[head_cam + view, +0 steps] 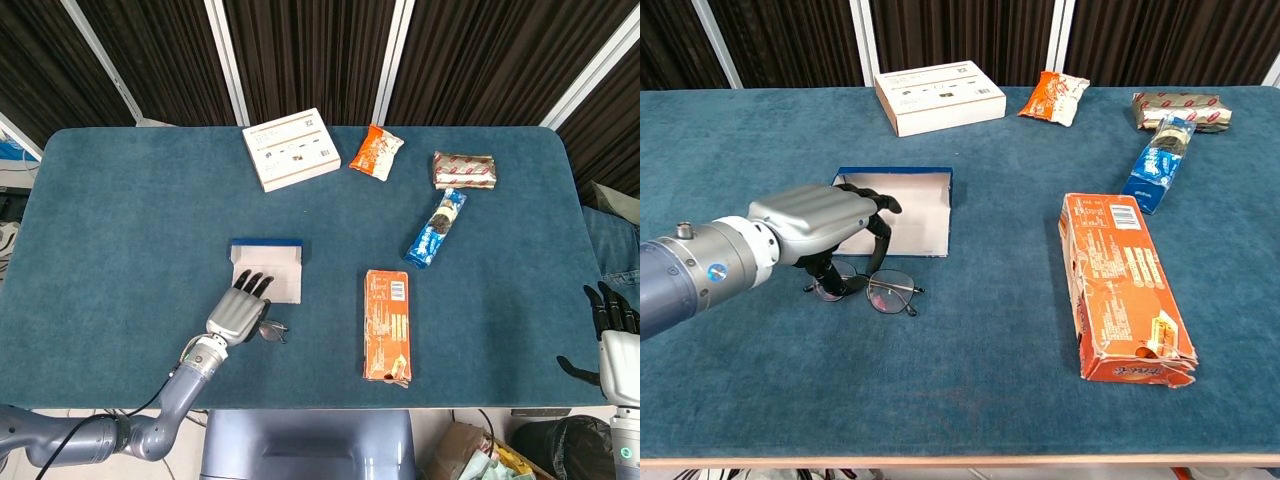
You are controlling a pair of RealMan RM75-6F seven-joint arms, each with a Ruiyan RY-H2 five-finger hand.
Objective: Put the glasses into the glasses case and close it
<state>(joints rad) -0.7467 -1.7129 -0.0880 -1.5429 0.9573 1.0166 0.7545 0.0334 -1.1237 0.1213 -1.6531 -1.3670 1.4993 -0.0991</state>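
Note:
The thin wire-framed glasses (887,292) lie flat on the blue cloth just in front of the open glasses case (912,212), a shallow tray with a blue rim and pale lining. My left hand (825,222) hangs over the left part of the glasses, its fingers curved down and apart, the thumb by the left lens; I see nothing held. In the head view the left hand (238,310) covers the near left corner of the case (281,268), and the glasses (272,331) poke out to its right. My right hand (612,338) stays off the table's right edge, fingers spread.
An orange carton (1124,287) lies to the right of the glasses. At the back are a white box (938,96), an orange snack bag (1054,97), a blue biscuit pack (1158,150) and a striped packet (1181,108).

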